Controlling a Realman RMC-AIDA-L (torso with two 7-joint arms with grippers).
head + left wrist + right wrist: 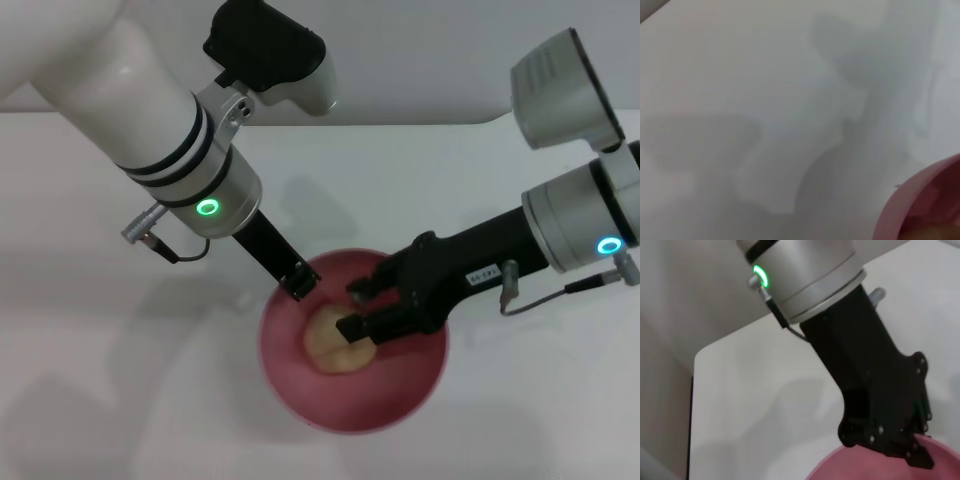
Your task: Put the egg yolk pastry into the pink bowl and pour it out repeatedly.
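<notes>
Here, head view: the egg yolk pastry (pixel 333 342), a pale tan matte lump, lies inside the glossy pink bowl (pixel 290 350) held above the white table (pixel 120 400). The right gripper (pixel 352 308) reaches over it, fingers apart, the near fingertip above the pastry. The left gripper (pixel 299 284) pinches the bowl's far rim. A small white label on the right gripper is unreadable. Left wrist view: bowl rim (pixel 900 205) at one corner. Right wrist view: left gripper (pixel 910 452) clamped on the pink rim (pixel 850 465).

Even, diffuse overhead light leaves soft grey shadows of the arms on the white bench (pixel 120 380). The left wrist view is heavily blurred; the pink bowl (pixel 300 385) looks soft-edged with motion blur.
</notes>
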